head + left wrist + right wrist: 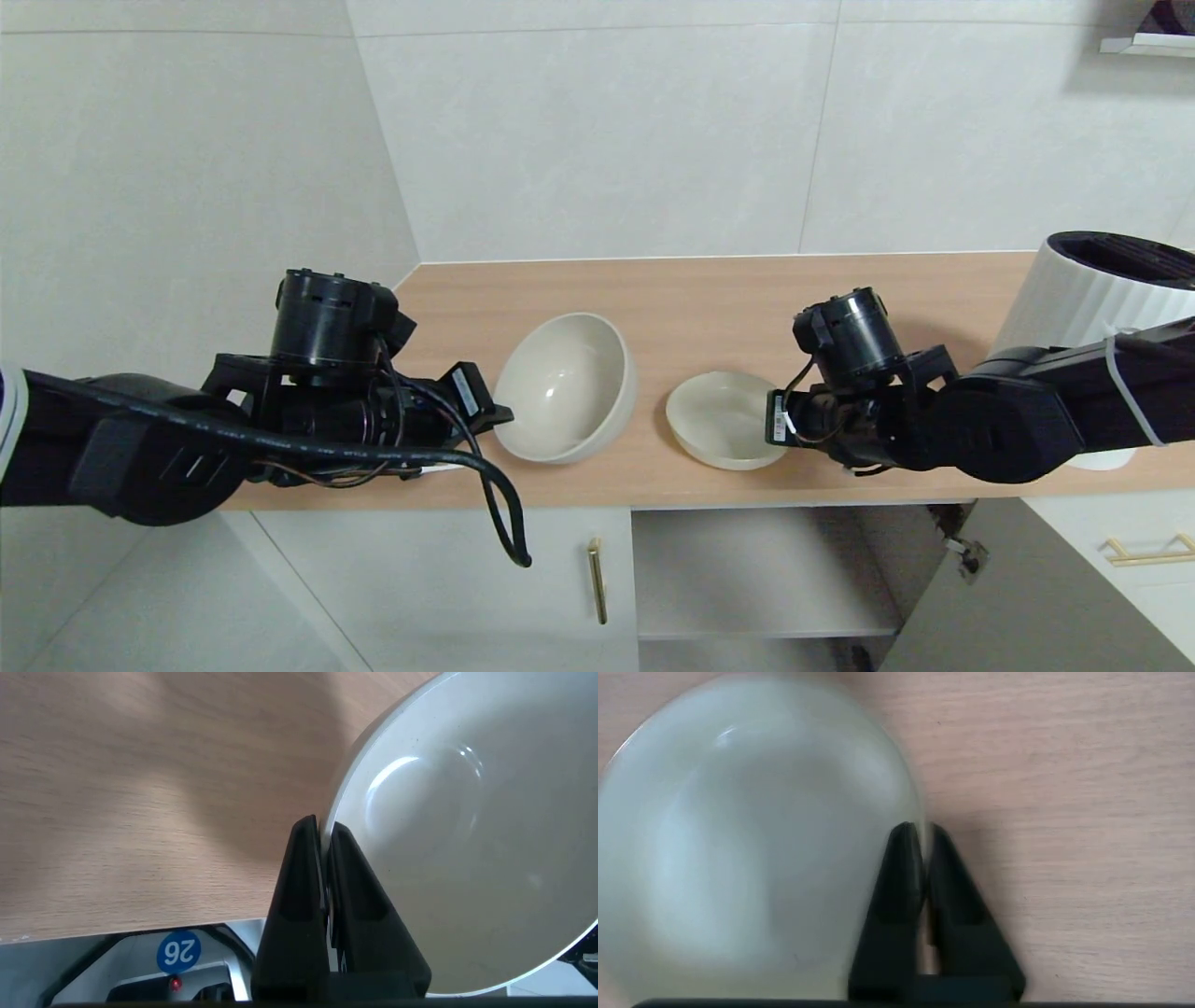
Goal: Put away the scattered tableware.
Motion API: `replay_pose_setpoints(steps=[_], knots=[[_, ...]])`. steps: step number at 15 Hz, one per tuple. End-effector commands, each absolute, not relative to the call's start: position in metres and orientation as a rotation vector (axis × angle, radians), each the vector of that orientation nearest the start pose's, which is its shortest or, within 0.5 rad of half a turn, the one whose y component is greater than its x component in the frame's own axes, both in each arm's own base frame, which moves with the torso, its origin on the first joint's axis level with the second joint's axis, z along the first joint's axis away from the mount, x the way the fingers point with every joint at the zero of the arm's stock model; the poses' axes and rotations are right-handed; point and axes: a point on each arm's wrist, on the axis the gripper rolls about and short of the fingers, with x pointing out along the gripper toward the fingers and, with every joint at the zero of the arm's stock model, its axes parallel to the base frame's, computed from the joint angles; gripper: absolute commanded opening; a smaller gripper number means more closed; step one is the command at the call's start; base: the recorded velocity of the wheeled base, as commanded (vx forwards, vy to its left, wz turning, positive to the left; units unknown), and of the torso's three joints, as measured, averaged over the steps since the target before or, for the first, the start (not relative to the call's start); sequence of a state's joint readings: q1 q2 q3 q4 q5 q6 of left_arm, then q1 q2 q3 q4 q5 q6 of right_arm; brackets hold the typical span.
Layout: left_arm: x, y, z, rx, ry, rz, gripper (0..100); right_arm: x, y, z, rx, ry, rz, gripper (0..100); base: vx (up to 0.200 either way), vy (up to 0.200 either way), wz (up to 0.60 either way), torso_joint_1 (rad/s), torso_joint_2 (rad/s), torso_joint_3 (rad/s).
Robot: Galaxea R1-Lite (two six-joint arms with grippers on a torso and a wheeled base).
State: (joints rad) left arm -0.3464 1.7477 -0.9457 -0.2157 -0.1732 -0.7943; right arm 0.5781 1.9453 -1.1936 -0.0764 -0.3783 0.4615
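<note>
Below the front edge of the light wooden countertop (709, 308) hangs a white cabinet door (420, 579) with a slim brass handle (597, 581), and beside it an open compartment (756, 579) shows a bare white shelf. Over the countertop's front left part, the left gripper (502, 416) (324, 826) is clamped on the rim of a large cream ceramic bowl (565, 387) (467, 840), one finger inside the wall and one outside. That bowl is tipped steeply on its side, its glossy hollow turned toward the left arm. Just to its right on the countertop, apart from it, lies a smaller shallow off-white bowl (724, 418) (738, 840), close to the front edge. The right gripper (777, 420) (920, 833) is about to pinch its rim on the side nearest the right arm, fingers closing around the thin edge. Farther along the countertop's right end stands a tall white ribbed cylinder (1083, 299) with a dark top. Behind the countertop rises a pale tiled wall (607, 131).
</note>
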Motion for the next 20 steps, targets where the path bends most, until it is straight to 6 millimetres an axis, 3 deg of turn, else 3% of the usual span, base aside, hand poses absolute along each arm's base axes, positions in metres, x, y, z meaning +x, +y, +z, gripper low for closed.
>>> replay_pose_setpoints(steps=[1,5,9,13,16,20], knots=[[0.293,-0.110,0.167,-0.703,0.753,-0.244,0,0.312,0.194,0.154,0.137,0.622,0.050,0,0.000,0.000,0.00,0.000,0.00,0.000],[0.286,-0.107,0.173,-0.703,0.733,-0.247,0,0.302,0.188,0.168,0.154,0.603,0.064,0,0.000,0.000,0.00,0.000,0.00,0.000],[0.258,-0.097,0.192,-0.707,0.678,-0.271,0,0.270,0.168,0.194,0.156,0.636,0.100,0,0.000,0.000,0.00,0.000,0.00,0.000],[0.192,-0.073,0.201,-0.593,0.597,-0.340,0,0.208,0.137,0.228,0.092,0.707,0.216,0,0.000,0.000,0.00,0.000,0.00,0.000],[0.172,-0.069,0.200,-0.552,0.598,-0.364,0,0.182,0.132,0.228,0.096,0.724,0.304,0,0.000,0.000,0.00,0.000,0.00,0.000],[0.167,-0.076,0.195,-0.502,0.650,-0.396,0,0.176,0.127,0.217,0.081,0.750,0.296,0,0.000,0.000,0.00,0.000,0.00,0.000]])
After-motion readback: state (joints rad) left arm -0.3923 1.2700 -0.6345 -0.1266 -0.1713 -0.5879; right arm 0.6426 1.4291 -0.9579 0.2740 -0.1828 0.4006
